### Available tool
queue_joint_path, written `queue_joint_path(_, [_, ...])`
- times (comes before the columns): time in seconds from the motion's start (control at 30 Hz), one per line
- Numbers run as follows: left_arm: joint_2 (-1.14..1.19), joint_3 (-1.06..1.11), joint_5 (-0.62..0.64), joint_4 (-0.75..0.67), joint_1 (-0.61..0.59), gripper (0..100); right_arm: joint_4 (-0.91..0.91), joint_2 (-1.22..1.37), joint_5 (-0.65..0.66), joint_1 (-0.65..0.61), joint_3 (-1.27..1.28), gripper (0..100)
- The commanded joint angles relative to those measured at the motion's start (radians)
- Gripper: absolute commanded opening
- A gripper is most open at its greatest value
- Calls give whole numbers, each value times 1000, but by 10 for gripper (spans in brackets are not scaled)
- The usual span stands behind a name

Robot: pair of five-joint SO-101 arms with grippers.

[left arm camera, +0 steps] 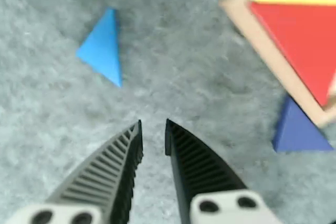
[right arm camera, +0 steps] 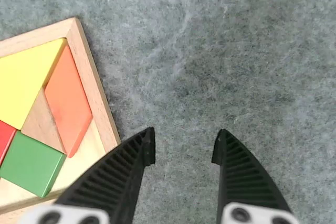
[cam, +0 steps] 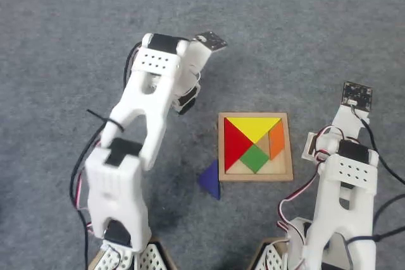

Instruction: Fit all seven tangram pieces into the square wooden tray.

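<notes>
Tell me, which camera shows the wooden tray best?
The high view: the whole tray shows, all four sides at once. The left wrist view catches two corners, the right wrist view one side with the orange piece.

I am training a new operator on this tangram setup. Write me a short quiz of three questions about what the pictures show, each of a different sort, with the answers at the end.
1. True or false: the green square lies inside the wooden tray.
2. Where does the dark blue triangle lie?
A. Inside the tray.
B. On the grey mat, beside a corner of the tray.
C. On top of the green square.
3. Fill in the number: ____ coloured pieces lie in the tray.

Key:
1. True.
2. B.
3. Four: the yellow triangle, the red triangle, the orange piece and the green square.
</notes>
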Motion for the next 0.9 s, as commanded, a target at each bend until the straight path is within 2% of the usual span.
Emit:
queue_joint_path(0.0, [-130, 50, -15, -130, -51, 152, -8, 7, 11, -5, -6, 186])
queue_joint_path(0.13, [-20, 56, -83, -310, -104, 207, -8, 7, 11, -7, -6, 186])
queue_joint_path(0.3, [195, -64, -129, -370, -95, 207, -10, 7, 11, -7, -6, 186])
queue_joint_path(0.63, [476, -490, -141, -207, -109, 207, -13, 7, 11, -5, -6, 186])
queue_joint_path(0.87, [620, -705, -141, -74, -104, 207, -13, 7, 11, -5, -6, 186])
